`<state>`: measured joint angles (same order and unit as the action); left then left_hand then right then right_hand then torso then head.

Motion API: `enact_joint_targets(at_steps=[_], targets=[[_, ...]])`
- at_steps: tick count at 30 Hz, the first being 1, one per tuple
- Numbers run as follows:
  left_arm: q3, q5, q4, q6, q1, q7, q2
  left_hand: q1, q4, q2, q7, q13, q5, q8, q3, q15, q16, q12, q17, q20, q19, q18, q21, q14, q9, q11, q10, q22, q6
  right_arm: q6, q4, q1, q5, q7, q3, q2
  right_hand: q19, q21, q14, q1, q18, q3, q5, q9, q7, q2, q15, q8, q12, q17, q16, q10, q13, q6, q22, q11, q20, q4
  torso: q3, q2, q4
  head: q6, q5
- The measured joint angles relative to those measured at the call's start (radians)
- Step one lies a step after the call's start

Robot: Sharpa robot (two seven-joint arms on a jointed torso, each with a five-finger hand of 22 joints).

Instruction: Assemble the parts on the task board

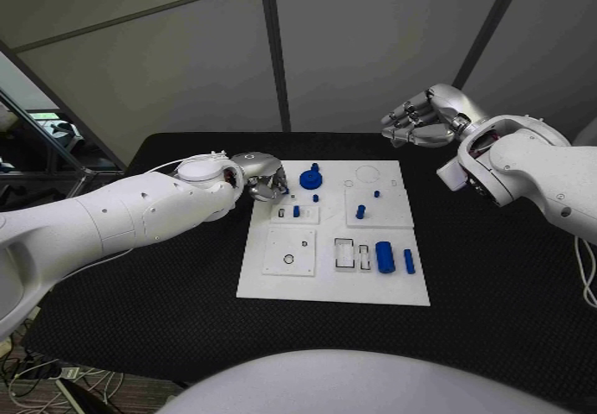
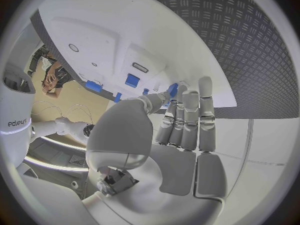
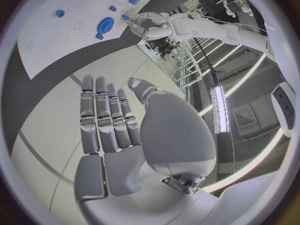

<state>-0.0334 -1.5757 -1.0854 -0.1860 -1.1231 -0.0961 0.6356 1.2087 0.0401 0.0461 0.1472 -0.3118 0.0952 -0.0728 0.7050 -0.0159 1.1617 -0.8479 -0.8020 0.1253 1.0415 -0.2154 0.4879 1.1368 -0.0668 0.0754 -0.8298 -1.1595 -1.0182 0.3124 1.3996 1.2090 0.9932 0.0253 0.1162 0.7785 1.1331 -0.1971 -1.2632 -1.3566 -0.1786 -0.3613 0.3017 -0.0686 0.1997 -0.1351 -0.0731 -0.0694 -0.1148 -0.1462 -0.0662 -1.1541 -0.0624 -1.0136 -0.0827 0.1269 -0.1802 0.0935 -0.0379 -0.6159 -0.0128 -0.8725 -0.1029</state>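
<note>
The flat white task board (image 1: 334, 289) lies on the black bench (image 1: 498, 285). Left hand (image 1: 259, 177) hovers at its far left corner, fingers (image 2: 190, 120) curled, holding a small blue part. Right hand (image 1: 423, 116) hangs far right, fingers (image 3: 106, 117) straight and empty.

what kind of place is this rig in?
Likely a robotics lab or test cell: a black table with a white task board of small blue parts, and grey partition panels behind.

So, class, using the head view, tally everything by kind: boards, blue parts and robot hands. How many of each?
Task board: 1
Blue parts: 9
Hands: 2 (left hand, right hand)
Total: 12
</note>
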Motion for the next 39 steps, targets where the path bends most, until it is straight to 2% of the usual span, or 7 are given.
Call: enact_joint_targets(at_steps=[5, 12, 18, 21, 22, 30, 39], targets=[[0.000, 0.002, 0.003, 0.003, 0.000, 0.001, -0.001, -0.011, 0.003, 0.004, 0.002, 0.000, 0.001, 0.006, -0.003, 0.000, 0.000, 0.000, 0.001, 0.000, 0.000, 0.000, 0.000, 0.000, 0.002, 0.000, 0.000, 0.000, 0.019, -0.001, 0.000, 0.000, 0.000, 0.000, 0.000, 0.000, 0.000, 0.000, 0.000, 0.000, 0.000, 0.000, 0.004, 0.000, 0.000, 0.000, 0.000, 0.000, 0.000, 0.000, 0.000, 0.000, 0.000, 0.000, 0.000, 0.000, 0.000, 0.000, 0.0000, 0.000, 0.0000, 0.000, 0.000], [0.000, 0.009, 0.005, 0.003, 0.000, 0.005, -0.003, -0.035, 0.000, 0.027, 0.008, 0.001, 0.001, 0.006, -0.009, 0.000, 0.000, -0.004, 0.001, 0.000, 0.000, 0.000, 0.000, 0.000, 0.002, 0.000, 0.000, 0.000, 0.045, -0.002, -0.001, 0.000, 0.000, 0.000, 0.000, -0.001, 0.000, 0.000, 0.000, 0.000, 0.000, 0.000, 0.004, 0.000, 0.000, 0.000, 0.000, 0.000, 0.000, 0.000, 0.000, 0.000, 0.000, 0.000, 0.000, 0.000, 0.000, 0.000, 0.0000, 0.000, 0.0000, 0.000, 0.000], [0.000, 0.013, 0.007, 0.004, 0.000, 0.008, -0.003, -0.054, -0.005, 0.047, 0.010, 0.001, 0.001, 0.006, -0.018, 0.000, 0.000, -0.004, 0.003, 0.000, 0.000, 0.000, -0.006, 0.000, 0.002, 0.000, 0.000, 0.000, 0.050, -0.002, -0.001, 0.000, 0.000, -0.001, 0.000, -0.001, 0.000, 0.000, 0.000, 0.000, 0.000, 0.000, 0.004, 0.000, 0.000, 0.000, 0.000, 0.000, 0.000, 0.000, 0.000, 0.000, 0.000, 0.000, 0.001, 0.000, 0.000, 0.000, -0.0002, 0.000, 0.0000, 0.000, 0.001], [0.000, 0.014, 0.007, 0.004, 0.000, 0.009, -0.004, -0.054, -0.003, 0.048, 0.008, 0.001, 0.001, 0.006, -0.019, 0.000, 0.000, -0.004, 0.003, 0.000, 0.000, 0.000, -0.006, 0.000, 0.002, 0.000, 0.000, 0.000, 0.052, -0.002, -0.001, 0.000, 0.000, -0.001, 0.000, -0.001, 0.000, 0.000, 0.000, 0.000, 0.000, 0.000, 0.004, 0.000, 0.000, 0.000, 0.000, 0.000, 0.000, 0.000, 0.000, 0.000, 0.000, 0.000, 0.001, 0.000, 0.000, 0.000, -0.0002, 0.000, 0.0000, 0.000, 0.001], [0.000, 0.015, 0.007, 0.004, 0.000, 0.009, -0.004, -0.054, -0.002, 0.056, 0.008, 0.001, 0.001, 0.006, -0.021, 0.000, 0.000, -0.004, 0.003, 0.000, 0.000, 0.000, -0.006, 0.000, 0.002, 0.000, 0.000, 0.000, 0.052, -0.002, -0.001, 0.000, 0.000, -0.001, 0.000, -0.001, 0.000, 0.000, 0.000, 0.000, 0.000, 0.000, 0.004, 0.000, 0.000, 0.000, 0.000, 0.000, 0.000, 0.000, 0.000, 0.000, 0.000, 0.000, 0.001, 0.000, 0.000, 0.000, -0.0002, 0.000, 0.0000, 0.000, 0.001], [0.000, 0.017, 0.008, 0.006, 0.000, 0.011, -0.004, -0.062, -0.001, 0.066, 0.008, 0.002, 0.005, 0.006, -0.027, 0.000, 0.000, -0.008, 0.003, 0.000, 0.000, 0.000, -0.006, 0.000, 0.002, 0.000, 0.000, 0.000, 0.052, -0.003, -0.002, 0.000, 0.000, -0.001, 0.000, -0.002, 0.000, 0.000, 0.000, 0.000, 0.000, 0.000, 0.003, 0.000, 0.000, 0.000, 0.000, 0.000, 0.000, 0.001, 0.000, 0.004, 0.000, 0.000, 0.001, 0.004, 0.000, 0.000, -0.0002, 0.000, 0.0001, 0.000, 0.001], [0.000, 0.018, 0.010, 0.006, 0.000, 0.015, -0.005, -0.073, 0.003, 0.092, 0.017, 0.003, 0.005, 0.010, -0.037, -0.004, 0.000, -0.008, 0.004, 0.004, 0.004, 0.000, -0.017, 0.004, 0.004, 0.007, 0.000, 0.005, 0.093, -0.003, -0.002, 0.000, 0.000, -0.001, 0.000, -0.002, 0.000, 0.000, 0.000, 0.000, 0.000, 0.000, 0.003, 0.000, 0.000, 0.000, 0.000, 0.000, 0.000, 0.001, 0.000, 0.004, 0.000, 0.000, 0.002, 0.004, 0.000, 0.000, -0.0002, 0.000, 0.0001, 0.000, 0.001]])
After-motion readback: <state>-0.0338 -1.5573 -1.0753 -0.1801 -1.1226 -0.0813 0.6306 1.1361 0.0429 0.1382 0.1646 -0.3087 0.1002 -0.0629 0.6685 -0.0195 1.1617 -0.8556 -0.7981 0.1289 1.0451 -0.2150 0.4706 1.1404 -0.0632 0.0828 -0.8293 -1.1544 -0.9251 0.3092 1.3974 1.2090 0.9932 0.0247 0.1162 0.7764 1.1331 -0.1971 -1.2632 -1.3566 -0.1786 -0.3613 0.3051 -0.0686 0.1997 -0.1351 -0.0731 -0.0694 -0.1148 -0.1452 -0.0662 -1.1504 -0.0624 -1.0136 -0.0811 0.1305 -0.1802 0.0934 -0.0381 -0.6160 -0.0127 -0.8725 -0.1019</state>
